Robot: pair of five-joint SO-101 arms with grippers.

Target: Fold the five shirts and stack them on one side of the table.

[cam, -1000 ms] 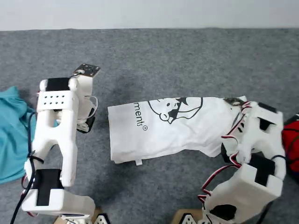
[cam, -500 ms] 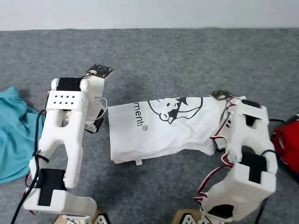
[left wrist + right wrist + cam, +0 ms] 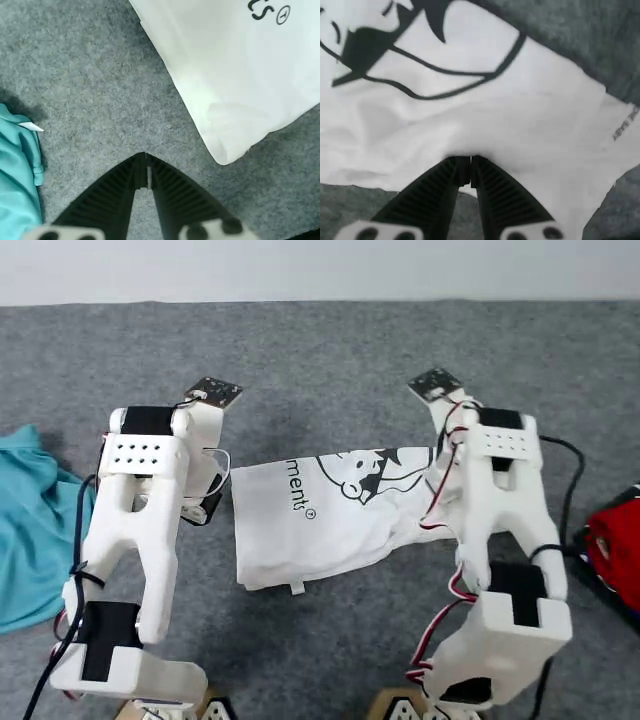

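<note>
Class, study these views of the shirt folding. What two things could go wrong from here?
1. The right tool pinches only a small bit of the white shirt at its edge, so the cloth may slip out mid-fold.
2. The left tool is shut over bare carpet beside the shirt's corner; with nothing pinning that side, the shirt may drag and bunch instead of folding.

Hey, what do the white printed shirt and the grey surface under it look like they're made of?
The white printed shirt looks like soft, matte knit fabric, probably cotton: it creases and drapes loosely, and its black print lies flat. The grey surface looks like short-pile carpet or felt, going by its fuzzy, speckled texture; which, I cannot tell.
</note>
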